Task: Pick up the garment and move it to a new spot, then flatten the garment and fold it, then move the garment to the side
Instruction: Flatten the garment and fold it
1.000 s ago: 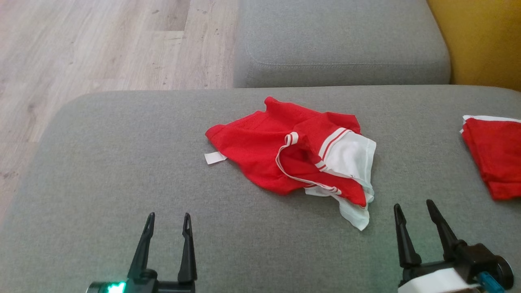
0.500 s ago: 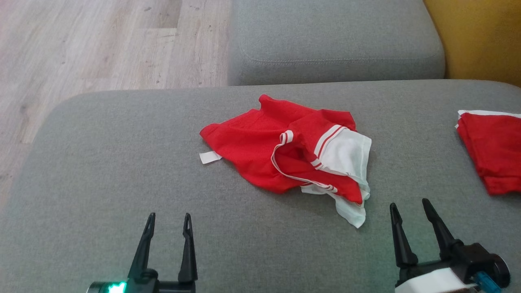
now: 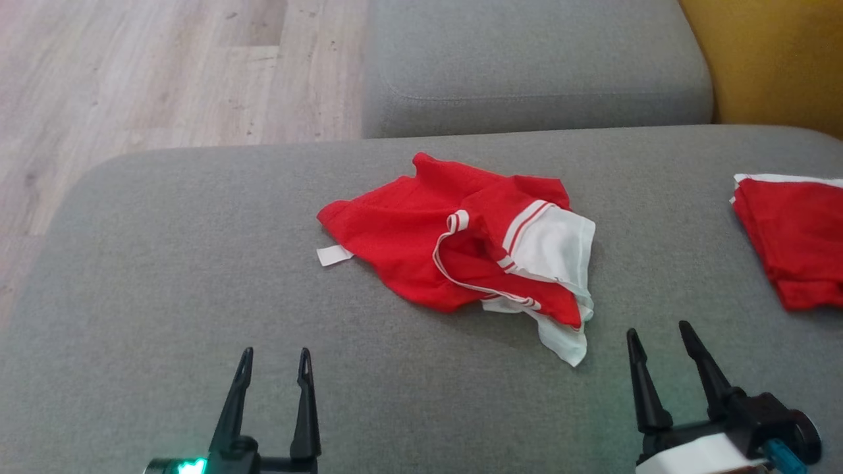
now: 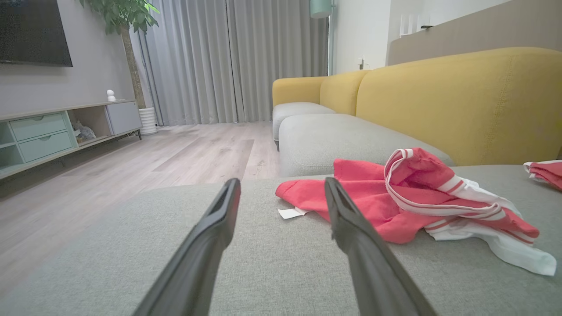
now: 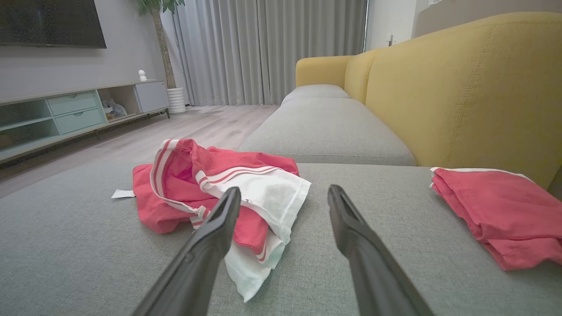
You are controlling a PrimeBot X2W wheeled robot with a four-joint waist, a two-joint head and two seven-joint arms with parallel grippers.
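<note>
The garment (image 3: 454, 250), red with white stripes and a white part, lies crumpled near the middle of the grey seat cushion (image 3: 164, 263). Nothing touches it. The left gripper (image 3: 276, 352) and the right gripper (image 3: 658, 328) both hover over the near part of the cushion. Each has its two fingers spread apart and holds nothing. The step in hand is, in my judgement, the first one: to reach and pick up the garment.

To do it well, I think each gripper should aim for a clear edge and not for the thick bunch in the centre. For the left one, the red edge beside the small white label (image 3: 334, 255), toward the left side of the cushion, looks suitable. For the right one, the white corner (image 3: 570, 352), which points toward the near edge of the cushion, is the closest part.

The cloth looks thin and is folded in several layers, so the fingers should go low, press a little into the soft cushion, and close on the edge firmly. The lift should take the whole garment off the cushion before any sideways travel, otherwise it may drag and twist more.

A folded red pile (image 3: 790, 237) rests at the right edge of the cushion; the right arm should keep away from it.
</note>
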